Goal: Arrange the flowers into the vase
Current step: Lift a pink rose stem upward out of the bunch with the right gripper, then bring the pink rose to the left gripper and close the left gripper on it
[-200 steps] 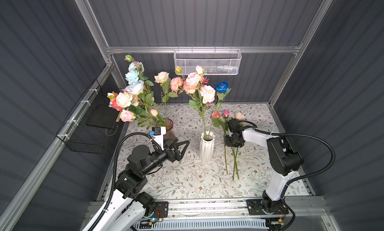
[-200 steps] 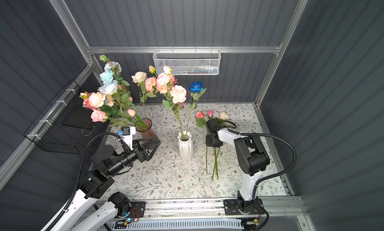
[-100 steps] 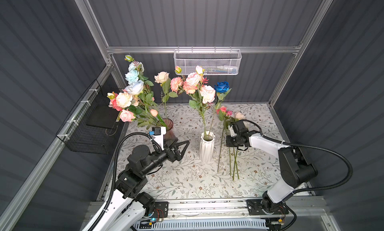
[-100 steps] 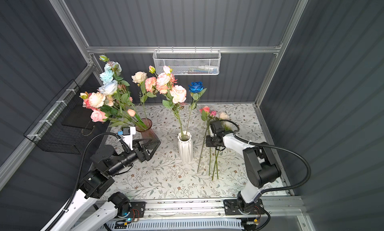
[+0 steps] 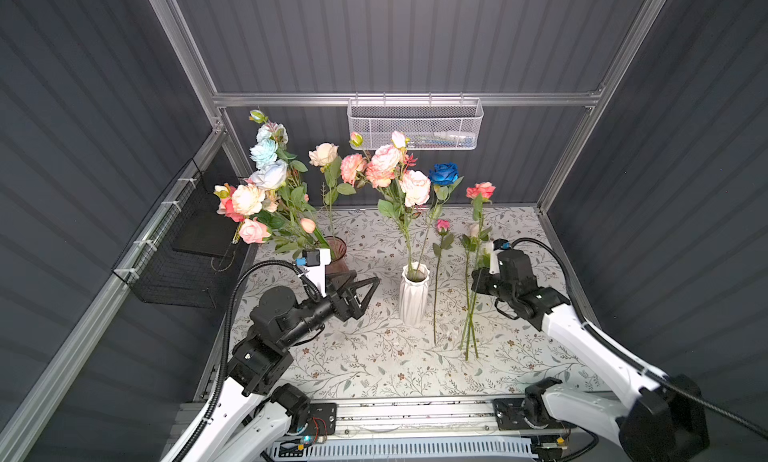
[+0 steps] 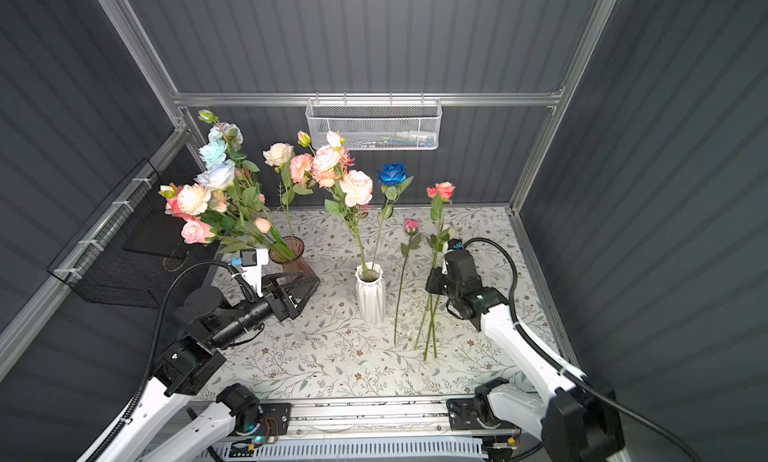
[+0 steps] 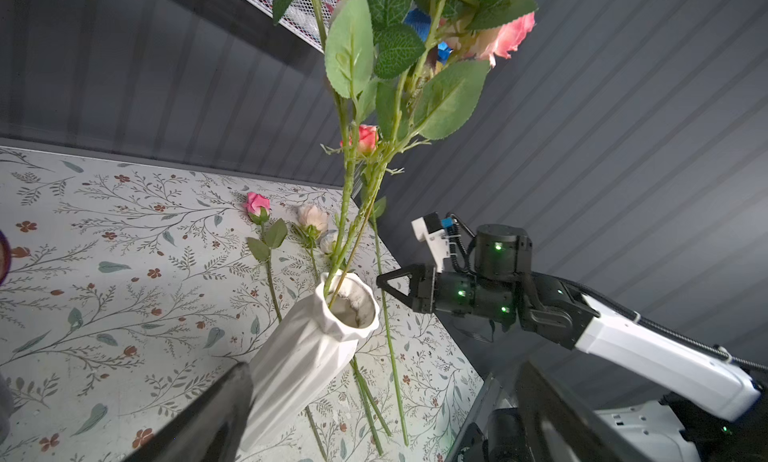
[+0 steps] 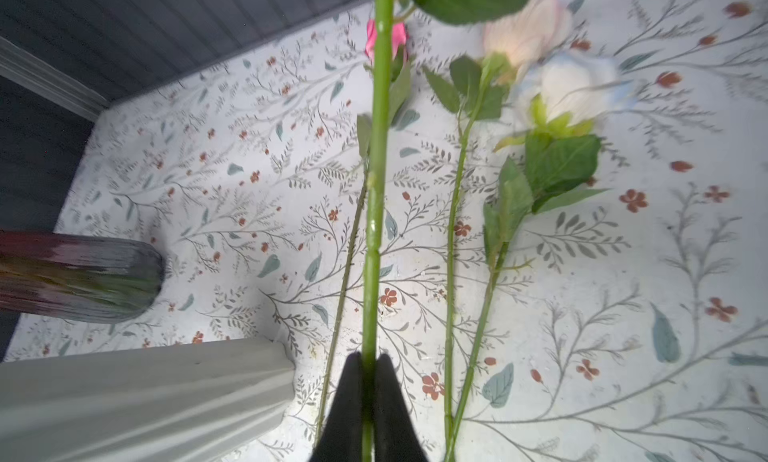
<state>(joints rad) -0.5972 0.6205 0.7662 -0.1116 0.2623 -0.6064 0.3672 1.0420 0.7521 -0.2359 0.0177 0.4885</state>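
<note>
Right wrist view shows the right gripper pinched tight on a rose stem that runs straight out from between its jaws, but the view cuts off the head. In both top views that stem stands near upright, coral head high and foot low by the mat, with the vase just to the gripper's left, so I'd say it needs lifting above the mouth before crossing. The left gripper hangs wide open and empty on the vase's far side.
</note>
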